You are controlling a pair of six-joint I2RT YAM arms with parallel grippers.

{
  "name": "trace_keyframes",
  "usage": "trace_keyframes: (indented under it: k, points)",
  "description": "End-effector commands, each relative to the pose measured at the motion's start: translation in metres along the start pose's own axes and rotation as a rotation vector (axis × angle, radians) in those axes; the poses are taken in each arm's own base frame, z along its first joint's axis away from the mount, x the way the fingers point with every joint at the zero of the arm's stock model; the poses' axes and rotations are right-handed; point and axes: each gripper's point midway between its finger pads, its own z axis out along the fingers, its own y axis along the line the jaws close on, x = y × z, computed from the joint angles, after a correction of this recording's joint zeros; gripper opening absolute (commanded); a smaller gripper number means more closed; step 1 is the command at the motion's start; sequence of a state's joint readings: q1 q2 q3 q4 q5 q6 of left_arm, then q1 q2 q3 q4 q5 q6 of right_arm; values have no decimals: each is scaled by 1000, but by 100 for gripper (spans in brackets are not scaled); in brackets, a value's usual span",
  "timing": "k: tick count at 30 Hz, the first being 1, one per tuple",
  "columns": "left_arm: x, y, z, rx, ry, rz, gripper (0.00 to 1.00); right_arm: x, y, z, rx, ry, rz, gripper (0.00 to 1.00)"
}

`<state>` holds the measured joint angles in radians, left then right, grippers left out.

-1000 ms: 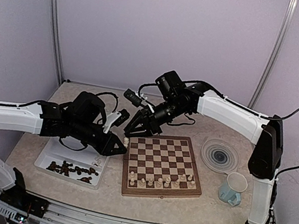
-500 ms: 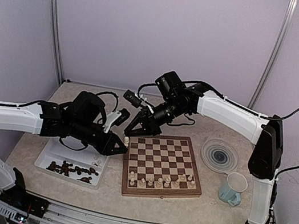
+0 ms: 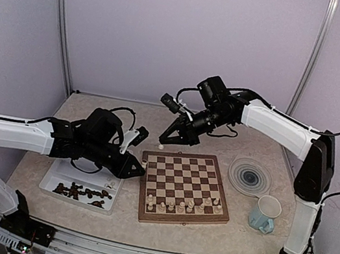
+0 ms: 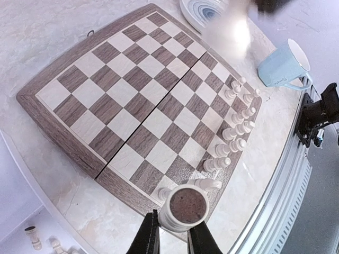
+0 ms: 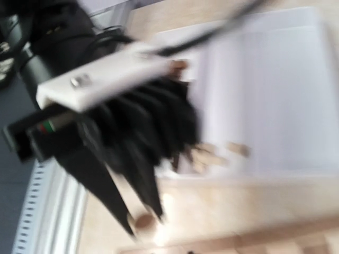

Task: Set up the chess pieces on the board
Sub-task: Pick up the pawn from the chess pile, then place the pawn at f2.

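Loosely, dark chess pieces in white tray

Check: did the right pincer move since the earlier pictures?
Yes. The right pincer pulled away from the board's far left corner, toward the back right.

The folding board shows grained wood in dark and cream checks under a low satin sheen; the cream chess pieces along its edge are smooth turned wood, faintly glossy; the pale piece pinched in the left gripper wears a dull brown, felt-like base pad. The table reads as a mottled beige, stone-patterned surface with soft glare; the pale blue mug looks glazed and shiny; the tray is plain white plastic, the gripper's fingers matt black.
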<state>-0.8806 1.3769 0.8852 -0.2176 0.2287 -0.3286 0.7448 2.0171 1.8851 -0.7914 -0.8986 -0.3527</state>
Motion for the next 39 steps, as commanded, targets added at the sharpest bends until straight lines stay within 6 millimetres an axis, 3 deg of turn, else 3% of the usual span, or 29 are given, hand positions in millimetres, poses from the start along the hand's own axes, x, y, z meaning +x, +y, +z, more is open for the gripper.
trace_keyframes:
  k: [1,11,19,30,39]
  points:
    - [2,6,6,-14,-13,6,7,1,-11,-49,161,-24,-64,0]
    - [-16,20,-1,-32,-64,-42,7,115,-3,-68,411,188,-209,0]
    - [-30,28,-7,-33,-100,-71,8,175,14,-71,431,292,-194,0]
    - [-26,31,-2,-41,-83,-87,8,194,4,-50,406,264,-155,0]
    - [-21,36,-6,-63,-85,-99,8,206,9,-32,316,260,-144,2]
